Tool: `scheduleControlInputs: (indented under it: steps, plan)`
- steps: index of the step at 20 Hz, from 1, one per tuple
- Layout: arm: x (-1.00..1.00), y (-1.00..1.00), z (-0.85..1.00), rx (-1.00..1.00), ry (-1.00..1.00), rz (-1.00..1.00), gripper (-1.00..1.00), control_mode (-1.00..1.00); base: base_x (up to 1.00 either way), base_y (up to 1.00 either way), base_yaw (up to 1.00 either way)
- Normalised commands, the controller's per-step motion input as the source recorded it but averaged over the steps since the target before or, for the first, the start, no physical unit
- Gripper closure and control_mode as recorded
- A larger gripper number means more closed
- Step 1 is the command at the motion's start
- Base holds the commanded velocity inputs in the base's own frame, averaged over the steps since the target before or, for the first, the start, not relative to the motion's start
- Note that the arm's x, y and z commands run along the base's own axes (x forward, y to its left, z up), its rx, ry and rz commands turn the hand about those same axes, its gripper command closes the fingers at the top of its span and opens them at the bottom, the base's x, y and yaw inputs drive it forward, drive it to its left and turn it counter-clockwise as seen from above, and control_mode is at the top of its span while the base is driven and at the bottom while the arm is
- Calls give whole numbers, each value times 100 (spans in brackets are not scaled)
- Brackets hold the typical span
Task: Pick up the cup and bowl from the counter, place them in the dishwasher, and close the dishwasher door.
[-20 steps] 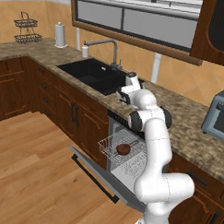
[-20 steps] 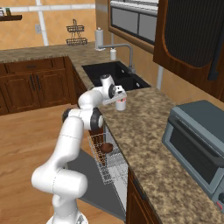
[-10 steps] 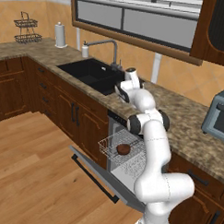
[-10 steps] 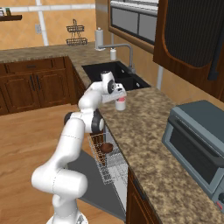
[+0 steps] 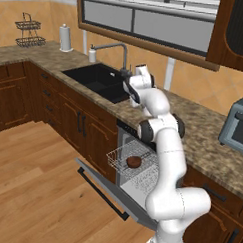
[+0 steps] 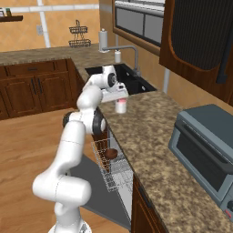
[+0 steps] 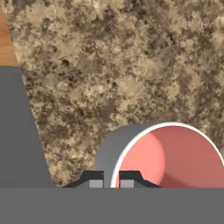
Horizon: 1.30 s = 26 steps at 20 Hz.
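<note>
Long speckled brown granite counter (image 6: pixel 150 150), black sink (image 5: pixel 98 78) at its far end, grey toaster oven (image 6: pixel 205 150) near right. Below, grey dishwasher door (image 5: pixel 115 193) down, dark reddish bowl (image 5: pixel 134 162) in white wire rack (image 5: pixel 123 161). Gripper (image 7: pixel 111 180) pinched on rim of grey-white, red-lined cup (image 6: pixel 120 105), beside the sink.

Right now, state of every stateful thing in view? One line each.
gripper: shut on the cup rim, one finger either side
cup: upright on the counter, gripped
bowl: in the dishwasher rack
dishwasher door: open, lowered
rack: pulled out
toaster oven: door closed
</note>
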Motion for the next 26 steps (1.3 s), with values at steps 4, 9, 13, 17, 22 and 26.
scheduleControlInputs:
  steps: [4, 9, 13, 17, 22, 26]
  plan:
    - [-100, 23, 0, 0, -12, 0, 100, -100, 0, 0, 0]
    - [-100, 27, -13, 0, -28, 0, 100, -100, 0, 0, 0]
    - [-100, 37, -47, -1, -35, 0, 100, -100, 0, 0, 0]
    - [-100, 37, -76, -6, -38, 0, 100, -100, 0, 0, 0]
    - [-100, 23, -92, -7, -28, -1, 100, -100, 0, 0, 0]
    - [-83, 3, -88, -1, -3, -5, 100, -100, 0, 0, 0]
